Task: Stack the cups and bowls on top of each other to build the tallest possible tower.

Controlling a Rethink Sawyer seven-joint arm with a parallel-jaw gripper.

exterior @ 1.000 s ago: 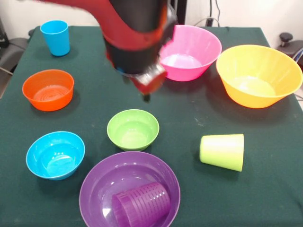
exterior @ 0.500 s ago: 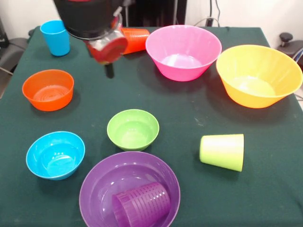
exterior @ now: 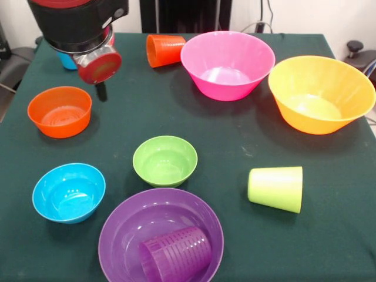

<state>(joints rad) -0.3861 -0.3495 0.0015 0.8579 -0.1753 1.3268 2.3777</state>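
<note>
Bowls, six: orange bowl (exterior: 59, 111) and blue bowl (exterior: 69, 192) at left; green bowl (exterior: 165, 160) centre; purple bowl (exterior: 160, 234) at near edge; pink bowl (exterior: 228, 64) and yellow bowl (exterior: 321, 93) at right; all mouth up.
Cups, four: blue cup (exterior: 66, 60) mostly hidden behind the arm; orange cup (exterior: 165, 49) on its side, axis left-right, mouth left; purple cup (exterior: 175, 254) lying inside the purple bowl; lime cup (exterior: 276, 188) on its side, axis left-right, mouth right.
Gripper (exterior: 101, 91): above table by orange bowl; finger spread cannot be told.

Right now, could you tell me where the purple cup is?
In the front view, the purple cup lies on its side inside the purple bowl, at the bottom edge, just below the green bowl.
</note>
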